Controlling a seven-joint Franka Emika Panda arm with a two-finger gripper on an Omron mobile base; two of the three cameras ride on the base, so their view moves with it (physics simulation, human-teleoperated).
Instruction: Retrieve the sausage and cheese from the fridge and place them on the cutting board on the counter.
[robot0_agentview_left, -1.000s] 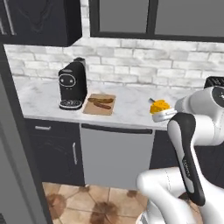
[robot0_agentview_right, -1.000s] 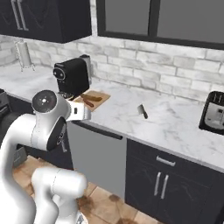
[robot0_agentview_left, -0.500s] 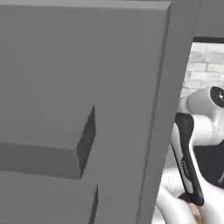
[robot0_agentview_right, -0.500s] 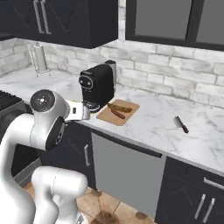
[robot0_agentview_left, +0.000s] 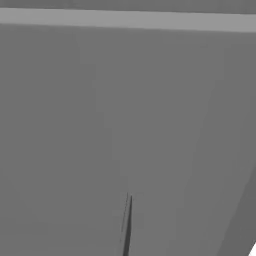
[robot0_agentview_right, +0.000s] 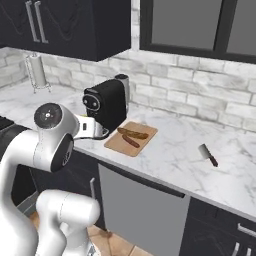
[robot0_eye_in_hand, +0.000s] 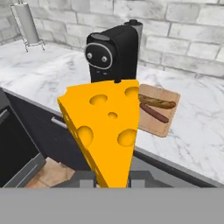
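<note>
**Cheese in the gripper, sausage on the board**

In the hand view the gripper is closed on the cheese, a yellow-orange wedge with round holes that rises between the two dark finger tips and hides much of the scene behind it. The wedge is held out in front of the black lower cabinets, short of the counter.

Beyond the cheese, the board lies flat on the white marble counter, just to the right of the coffee machine. A sausage lies on the board, with a golden-brown piece just beside it.

In the right base view the board sits near the counter's front edge, just beside the coffee machine, with the sausage across its middle. The white arm bends in the lower left, its hand end reaching toward the coffee machine's base. A knife lies on the counter well to the right of the board. A paper towel roll stands upright at the back left, against the brick wall.

The left base view shows a plain dark grey surface very close to the camera.
</note>
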